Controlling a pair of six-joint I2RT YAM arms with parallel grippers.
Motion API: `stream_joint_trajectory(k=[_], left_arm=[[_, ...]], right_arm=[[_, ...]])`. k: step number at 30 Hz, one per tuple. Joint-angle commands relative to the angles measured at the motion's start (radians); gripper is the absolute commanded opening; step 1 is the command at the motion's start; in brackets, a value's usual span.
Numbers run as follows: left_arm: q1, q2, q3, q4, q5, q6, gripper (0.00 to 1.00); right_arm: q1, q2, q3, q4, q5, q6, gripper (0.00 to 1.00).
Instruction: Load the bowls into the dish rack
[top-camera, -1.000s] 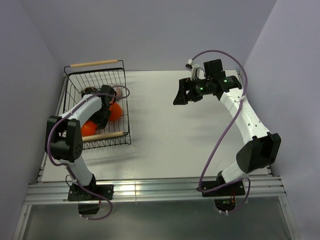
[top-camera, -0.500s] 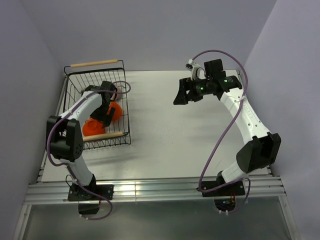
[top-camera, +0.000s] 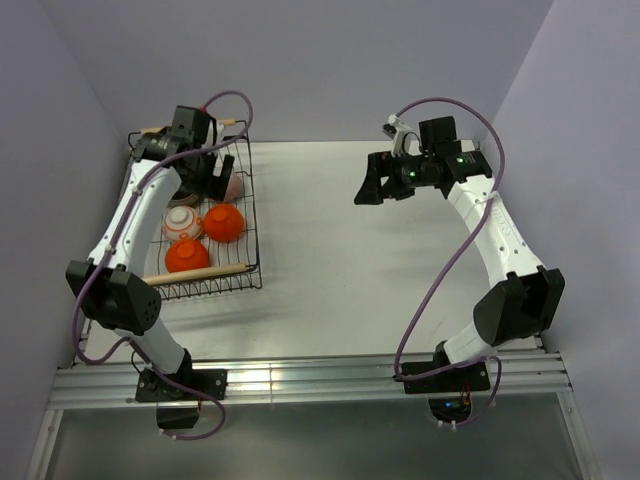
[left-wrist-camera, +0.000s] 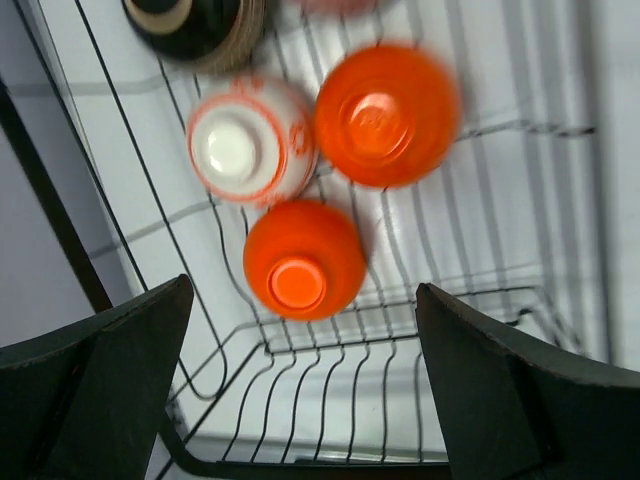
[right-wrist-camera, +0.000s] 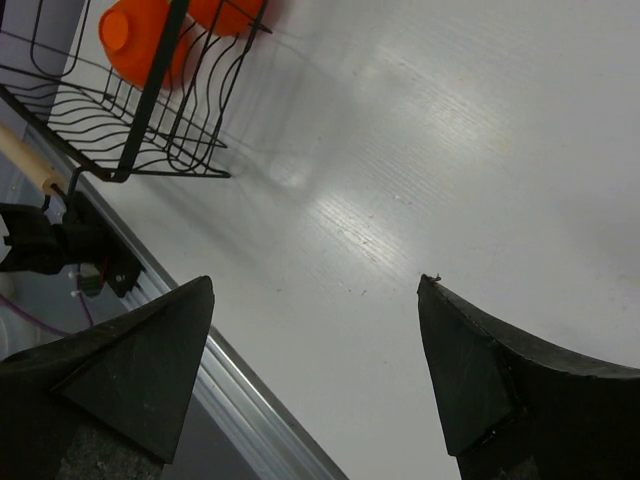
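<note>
The black wire dish rack (top-camera: 251, 215) stands at the table's left. Upside down in it lie two orange bowls (top-camera: 224, 222) (top-camera: 187, 255), a red-and-white bowl (top-camera: 182, 221) and a pinkish bowl (top-camera: 233, 186). My left gripper (top-camera: 212, 172) is open and empty, held high over the rack's far end. Its wrist view looks down on the rack (left-wrist-camera: 352, 398), both orange bowls (left-wrist-camera: 303, 262) (left-wrist-camera: 385, 115), the red-and-white bowl (left-wrist-camera: 250, 142) and a tan-brown bowl (left-wrist-camera: 196, 25). My right gripper (top-camera: 372, 190) is open and empty above the bare table, far from the rack.
The rack's near wooden handle (top-camera: 197, 272) lies by its front edge. The right wrist view shows the rack's corner (right-wrist-camera: 150, 112), an orange bowl (right-wrist-camera: 138, 42) and the metal rail (right-wrist-camera: 250, 415) at the table's near edge. Walls close in on the left, back and right.
My left gripper has lifted out of the rack and drawn back toward its far end, uncovering the bowls. An orange bowl stays in the rack. The right arm has shifted slightly.
</note>
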Motion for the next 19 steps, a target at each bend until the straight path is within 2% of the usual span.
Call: stream_joint_trajectory(k=[1, 2, 3, 8, 15, 19], left_arm=[[0.001, -0.044, 0.167, 0.038, 0.144, 0.028, 0.99], [0.001, -0.033, 0.198, 0.045, 0.162, 0.019, 0.99], [0.001, -0.018, 0.226, 0.052, 0.205, 0.001, 1.0], [0.001, 0.047, 0.313, 0.158, 0.334, -0.079, 0.99], [0.0, 0.084, 0.313, 0.279, 0.428, -0.133, 0.99], [0.012, 0.064, 0.291, 0.331, 0.481, -0.136, 0.99]], right_arm=[[-0.059, -0.055, 0.039, 0.027, 0.008, -0.004, 0.9], [-0.073, -0.057, 0.041, 0.025, 0.01, -0.003, 0.98], [-0.088, -0.061, 0.044, 0.024, 0.013, -0.002, 0.99], [-0.198, -0.069, 0.046, 0.016, 0.054, -0.004, 1.0], [-0.341, -0.06, 0.044, -0.012, 0.071, -0.021, 1.0], [-0.372, -0.055, 0.055, -0.009, 0.082, -0.032, 1.0]])
